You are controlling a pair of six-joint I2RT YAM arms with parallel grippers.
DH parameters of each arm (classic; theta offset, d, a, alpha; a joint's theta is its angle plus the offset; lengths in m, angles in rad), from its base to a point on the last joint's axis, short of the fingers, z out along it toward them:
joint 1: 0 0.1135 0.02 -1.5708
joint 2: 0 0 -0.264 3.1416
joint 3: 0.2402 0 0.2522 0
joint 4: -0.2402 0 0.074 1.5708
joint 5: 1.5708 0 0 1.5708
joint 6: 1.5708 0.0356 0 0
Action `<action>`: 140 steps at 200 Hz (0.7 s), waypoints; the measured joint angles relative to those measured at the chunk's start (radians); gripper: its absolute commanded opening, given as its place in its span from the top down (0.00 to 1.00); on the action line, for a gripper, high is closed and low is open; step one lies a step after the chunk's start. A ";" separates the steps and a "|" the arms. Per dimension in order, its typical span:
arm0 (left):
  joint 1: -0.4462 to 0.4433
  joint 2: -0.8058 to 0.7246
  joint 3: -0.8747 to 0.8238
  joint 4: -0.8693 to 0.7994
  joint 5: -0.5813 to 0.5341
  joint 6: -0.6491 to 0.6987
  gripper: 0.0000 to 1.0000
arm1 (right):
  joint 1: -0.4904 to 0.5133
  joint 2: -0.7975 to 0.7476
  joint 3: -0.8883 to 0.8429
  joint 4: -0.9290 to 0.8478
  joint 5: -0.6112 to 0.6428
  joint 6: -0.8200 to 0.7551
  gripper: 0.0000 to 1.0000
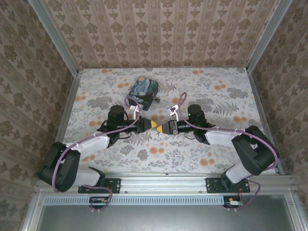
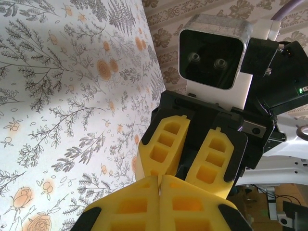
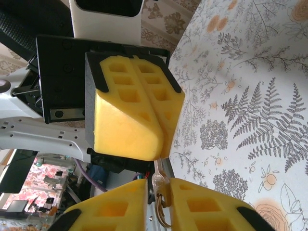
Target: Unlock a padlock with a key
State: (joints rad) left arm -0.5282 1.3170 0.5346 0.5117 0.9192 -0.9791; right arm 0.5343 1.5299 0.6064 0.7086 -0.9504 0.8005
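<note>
Left end effector pinches key between fingertips.

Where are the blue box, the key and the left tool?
blue box (image 1: 143, 90): top view, its painted lid.
key (image 3: 158, 182): right wrist view, its upper metal end.
left tool (image 3: 161, 151): right wrist view, seam at its closed tips.

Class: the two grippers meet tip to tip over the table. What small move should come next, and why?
Probably close the right gripper, then open the left: the left's shut tips hold the small metal piece between the right gripper's open fingers. Key or padlock, I cannot tell.
</note>
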 measured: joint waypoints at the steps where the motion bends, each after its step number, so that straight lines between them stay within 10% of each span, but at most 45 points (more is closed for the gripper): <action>1: 0.000 0.000 0.000 0.001 0.000 -0.001 1.00 | 0.000 0.000 0.000 0.001 0.000 0.000 0.86; 58: 0.006 0.000 -0.005 0.014 0.001 -0.011 1.00 | 0.002 0.004 -0.007 0.021 0.010 0.018 1.00; 95: 0.015 -0.003 -0.004 -0.049 -0.035 0.019 0.43 | 0.006 -0.007 -0.008 -0.016 0.039 -0.011 1.00; 140: 0.025 -0.044 0.067 -0.366 -0.256 0.127 0.32 | -0.025 -0.034 0.011 -0.240 0.089 -0.122 1.00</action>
State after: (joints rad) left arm -0.5034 1.2732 0.6018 0.1455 0.6628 -0.8520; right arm 0.5095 1.4960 0.6170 0.4690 -0.8619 0.6785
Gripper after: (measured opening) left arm 0.676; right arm 0.040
